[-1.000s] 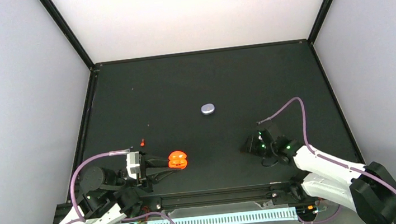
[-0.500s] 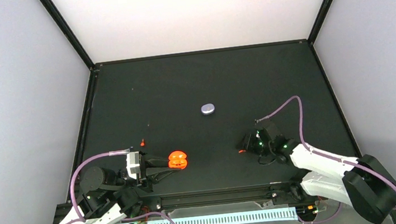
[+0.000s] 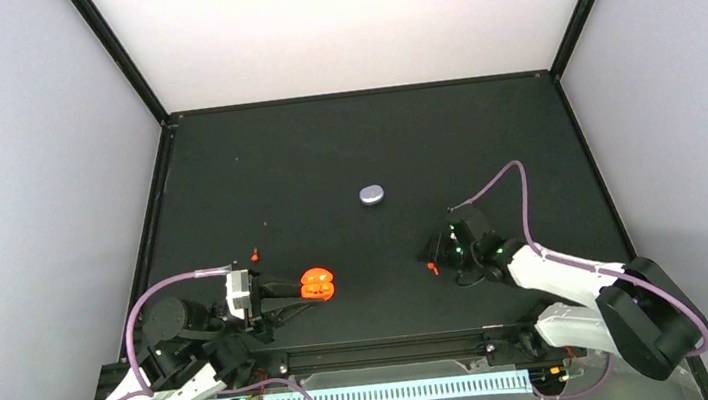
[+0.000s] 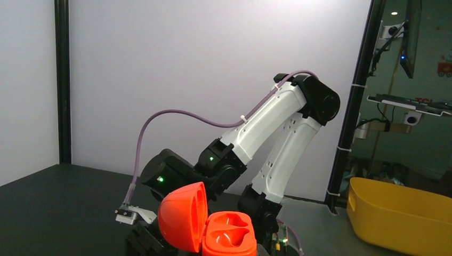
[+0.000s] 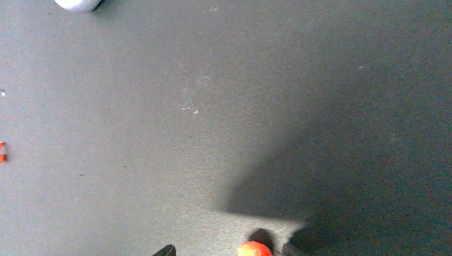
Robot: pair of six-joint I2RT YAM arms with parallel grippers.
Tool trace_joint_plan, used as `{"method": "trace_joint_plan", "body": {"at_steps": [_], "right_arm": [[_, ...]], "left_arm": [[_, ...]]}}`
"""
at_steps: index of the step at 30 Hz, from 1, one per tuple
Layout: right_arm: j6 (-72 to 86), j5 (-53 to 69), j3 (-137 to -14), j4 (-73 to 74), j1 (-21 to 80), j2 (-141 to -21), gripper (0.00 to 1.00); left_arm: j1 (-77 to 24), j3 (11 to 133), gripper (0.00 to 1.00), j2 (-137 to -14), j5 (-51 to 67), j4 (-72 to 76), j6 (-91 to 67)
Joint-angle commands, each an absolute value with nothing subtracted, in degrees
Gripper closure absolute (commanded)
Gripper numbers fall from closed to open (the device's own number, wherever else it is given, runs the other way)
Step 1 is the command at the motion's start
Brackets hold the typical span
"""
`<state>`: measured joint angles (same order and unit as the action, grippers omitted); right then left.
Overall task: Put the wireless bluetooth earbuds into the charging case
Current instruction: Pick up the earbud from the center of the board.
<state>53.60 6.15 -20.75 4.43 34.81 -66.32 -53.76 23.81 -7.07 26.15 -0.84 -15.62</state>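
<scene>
Nothing is in yet: the left hand (image 3: 298, 291) grips the open, empty charging case (image 4: 226, 234), while the right hand (image 5: 229, 250) gapes around one earbud (image 5: 254, 249) on the tabletop (image 5: 160, 80).

Robot lab test cell, matte black tabletop (image 3: 325, 153) boxed in by pale grey panel walls (image 3: 28, 197) and black metal frame posts (image 3: 117, 56), white LED light strip (image 3: 382, 394) at 6 o'clock, yellow plastic tub (image 4: 400, 216) at 4 o'clock, dark mounted monitor (image 4: 411, 32) at 1 o'clock in left wrist view

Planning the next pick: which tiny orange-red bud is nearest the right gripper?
The tiny orange-red bud lying right at the right gripper; the other bud lies far left.
</scene>
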Motion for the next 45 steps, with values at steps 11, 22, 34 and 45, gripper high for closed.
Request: {"method": "trace_joint_plan", "body": {"at_steps": [11, 22, 34, 45], "right_arm": [[37.68, -3.21, -31.92, 25.11, 35.86, -69.36, 0.47], [34.18, -4.68, -37.43, 26.28, 39.94, -78.97, 0.49], [32.48, -12.88, -42.3, 31.73, 46.02, -86.98, 0.54], [33.52, -14.65, -43.57, 33.28, 48.38, -91.02, 0.63]], "left_arm": [[-54.14, 24.19, 0.98, -7.2, 25.39, -0.99, -14.59], [-54.15, 24.38, 0.99, -7.22, 25.62, -1.21, -14.33], [-54.14, 24.26, 0.98, -5.68, 25.13, -2.03, -14.15], [-54.14, 24.24, 0.98, -4.45, 24.87, -2.24, -14.06]]}}
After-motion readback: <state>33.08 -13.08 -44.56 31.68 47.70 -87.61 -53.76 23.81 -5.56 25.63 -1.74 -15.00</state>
